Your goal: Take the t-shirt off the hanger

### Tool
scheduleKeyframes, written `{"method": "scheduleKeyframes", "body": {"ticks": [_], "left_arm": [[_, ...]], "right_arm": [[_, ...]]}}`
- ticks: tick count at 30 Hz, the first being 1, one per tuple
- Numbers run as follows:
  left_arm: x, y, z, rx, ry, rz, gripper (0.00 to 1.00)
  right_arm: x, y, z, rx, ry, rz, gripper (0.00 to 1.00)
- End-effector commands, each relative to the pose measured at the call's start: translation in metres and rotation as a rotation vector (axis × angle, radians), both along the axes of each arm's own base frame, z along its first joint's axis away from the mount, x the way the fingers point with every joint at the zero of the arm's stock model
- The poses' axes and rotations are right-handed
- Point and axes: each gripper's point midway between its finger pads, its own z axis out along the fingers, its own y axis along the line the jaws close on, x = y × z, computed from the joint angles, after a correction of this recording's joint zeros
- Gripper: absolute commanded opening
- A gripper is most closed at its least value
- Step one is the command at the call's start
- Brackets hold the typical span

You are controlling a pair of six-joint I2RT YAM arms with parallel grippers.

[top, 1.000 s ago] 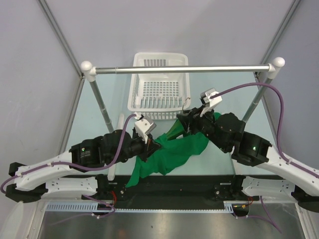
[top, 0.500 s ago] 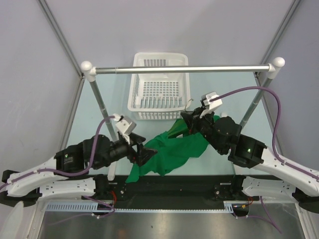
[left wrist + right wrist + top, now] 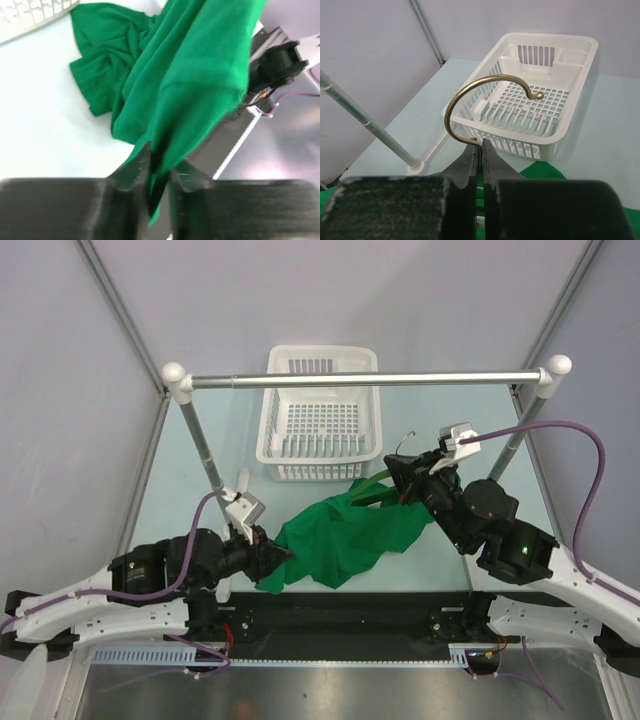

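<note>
Our arms have spread, stretching the t-shirt (image 3: 340, 540). With left hand (image 3: 161, 162) pinching cloth and right hand (image 3: 480, 147) clamping the hanger (image 3: 490, 77), we pull next.

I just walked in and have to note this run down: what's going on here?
Two robot arms are working a t-shirt off a hanger. The right gripper is shut on the hanger just below its hook, holding it near the basket. The left gripper pinches an edge of the t-shirt, and the cloth is stretched between the two arms. The t-shirt's other end bunches at the hanger, so it does not look fully off yet.
</note>
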Motion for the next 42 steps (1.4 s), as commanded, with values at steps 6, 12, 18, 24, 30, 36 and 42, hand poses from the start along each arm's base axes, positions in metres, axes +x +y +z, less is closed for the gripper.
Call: {"method": "scheduleKeyframes", "body": {"ticks": [6, 12, 18, 24, 30, 36, 42], "left_arm": [[0.024, 0.066, 0.040, -0.083, -0.044, 0.268, 0.00], [0.023, 0.105, 0.064, -0.292, -0.067, 0.335, 0.00], [0.027, 0.133, 0.053, -0.256, -0.045, 0.430, 0.00], [0.026, 0.146, 0.051, -0.273, -0.045, 0.450, 0.00], [0.027, 0.146, 0.049, -0.259, -0.048, 0.455, 0.00], [0.029, 0.152, 0.045, -0.260, -0.055, 0.480, 0.00], [0.032, 0.147, 0.047, -0.253, -0.066, 0.478, 0.00]], "right_arm": [[0.007, -0.027, 0.014, 0.101, -0.021, -0.113, 0.00], [0.011, -0.055, -0.004, 0.127, 0.011, -0.226, 0.00], [0.012, -0.083, -0.017, 0.219, 0.053, -0.332, 0.00], [0.013, -0.099, -0.020, 0.295, 0.070, -0.383, 0.00], [0.017, -0.113, -0.024, 0.319, 0.100, -0.445, 0.00], [0.017, -0.127, -0.030, 0.372, 0.129, -0.475, 0.00], [0.021, -0.127, -0.034, 0.391, 0.150, -0.473, 0.00]]}}
